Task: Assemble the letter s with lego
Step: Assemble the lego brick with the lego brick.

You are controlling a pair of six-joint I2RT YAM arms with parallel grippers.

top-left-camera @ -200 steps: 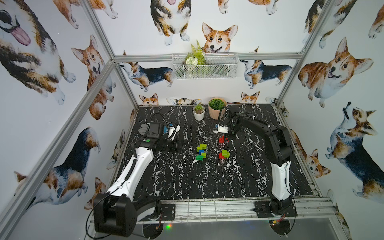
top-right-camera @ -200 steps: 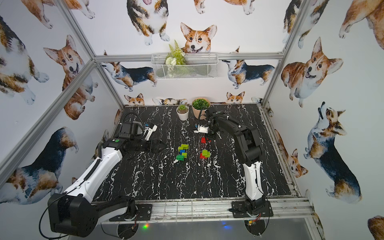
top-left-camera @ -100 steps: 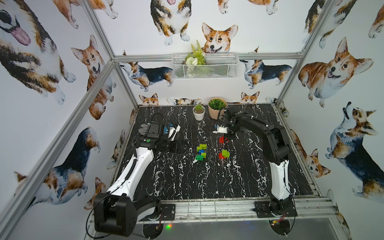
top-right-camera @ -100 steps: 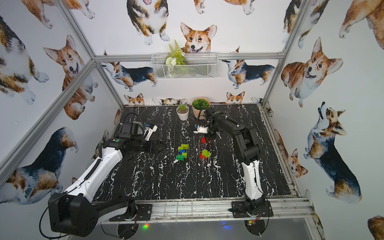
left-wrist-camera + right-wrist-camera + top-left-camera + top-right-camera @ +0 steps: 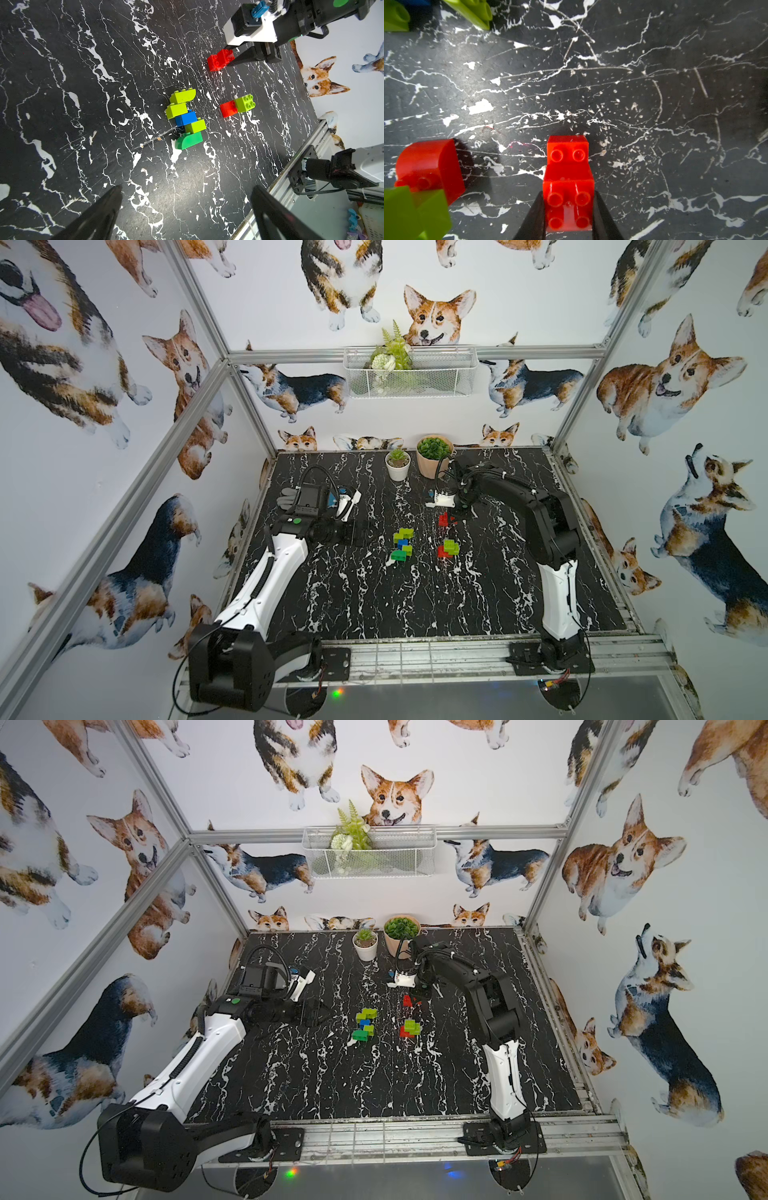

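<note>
Fingers point(image 5: 534, 220) of right gripper point(image 5: 568, 212) pinch joined red bricks point(image 5: 568, 166) low at tabletop point(image 5: 62, 104), likely to bring them to green-blue stack point(image 5: 186, 119) nearby; left gripper point(image 5: 187, 207) hangs wide open, empty, out of the way.

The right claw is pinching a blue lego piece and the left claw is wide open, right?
No: the right gripper is pinching a red lego piece, not a blue one; the right wrist view shows it. The left gripper is wide open.

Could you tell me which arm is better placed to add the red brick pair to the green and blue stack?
Likely right: the right gripper is shut on the red brick pair; the left gripper hangs open, empty.
</note>
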